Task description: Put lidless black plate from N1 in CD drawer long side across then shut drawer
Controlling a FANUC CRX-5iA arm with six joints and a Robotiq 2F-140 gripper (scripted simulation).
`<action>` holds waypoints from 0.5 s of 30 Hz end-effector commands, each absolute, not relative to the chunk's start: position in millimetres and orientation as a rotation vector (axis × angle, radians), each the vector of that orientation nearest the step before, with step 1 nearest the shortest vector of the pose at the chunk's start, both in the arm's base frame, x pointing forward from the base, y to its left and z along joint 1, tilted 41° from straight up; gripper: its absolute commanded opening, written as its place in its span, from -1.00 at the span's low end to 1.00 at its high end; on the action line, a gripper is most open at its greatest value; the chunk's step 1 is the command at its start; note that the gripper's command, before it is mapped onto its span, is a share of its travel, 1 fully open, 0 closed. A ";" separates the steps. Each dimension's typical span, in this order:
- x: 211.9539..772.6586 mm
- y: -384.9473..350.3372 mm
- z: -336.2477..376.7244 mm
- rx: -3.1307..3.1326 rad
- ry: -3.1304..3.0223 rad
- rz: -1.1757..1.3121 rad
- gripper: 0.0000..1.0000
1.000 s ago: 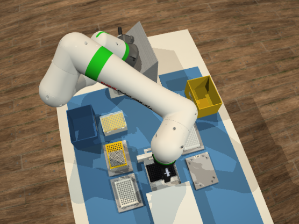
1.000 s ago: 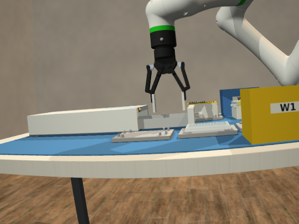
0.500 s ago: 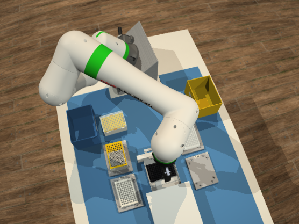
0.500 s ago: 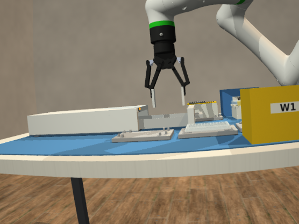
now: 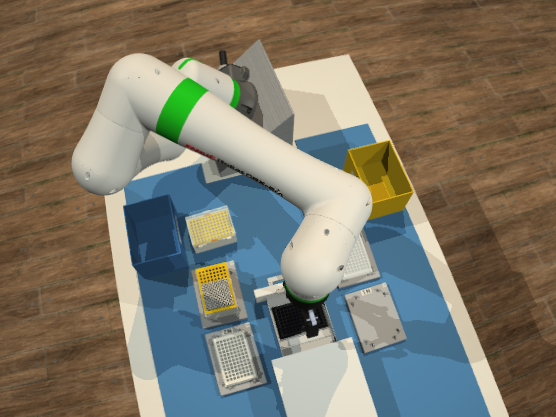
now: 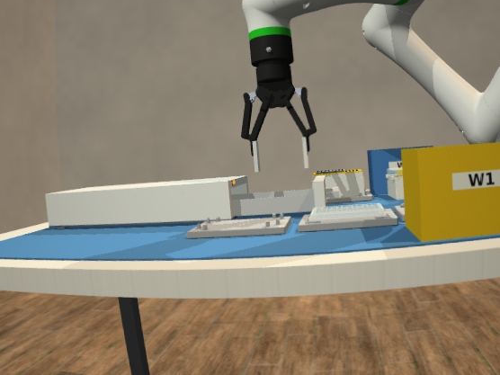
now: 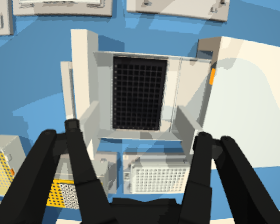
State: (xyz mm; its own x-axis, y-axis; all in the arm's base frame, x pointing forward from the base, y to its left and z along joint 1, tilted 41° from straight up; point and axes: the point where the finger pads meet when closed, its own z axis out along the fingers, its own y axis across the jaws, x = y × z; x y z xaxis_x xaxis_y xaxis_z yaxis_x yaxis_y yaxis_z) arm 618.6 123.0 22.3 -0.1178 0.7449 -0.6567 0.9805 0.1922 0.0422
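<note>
Gripper hangs above open drawer, fingers apart, holding nothing. Black plate lies flat inside. Cooler lamp glows amber.

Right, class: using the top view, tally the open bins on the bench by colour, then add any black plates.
Blue bin: 1
Yellow bin: 1
Black plate: 1
Total: 3
</note>
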 end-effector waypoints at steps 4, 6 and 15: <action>617.5 128.1 28.2 1.607 1.922 -0.555 0.33; 617.0 129.8 30.2 1.607 1.922 -0.555 0.33; 615.6 135.8 37.2 1.607 1.922 -0.555 0.33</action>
State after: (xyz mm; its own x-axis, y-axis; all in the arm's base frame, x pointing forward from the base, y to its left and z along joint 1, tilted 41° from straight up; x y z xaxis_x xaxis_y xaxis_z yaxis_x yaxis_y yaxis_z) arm 615.8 134.3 35.6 -0.1178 0.7449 -0.6567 0.9805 0.1922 0.0421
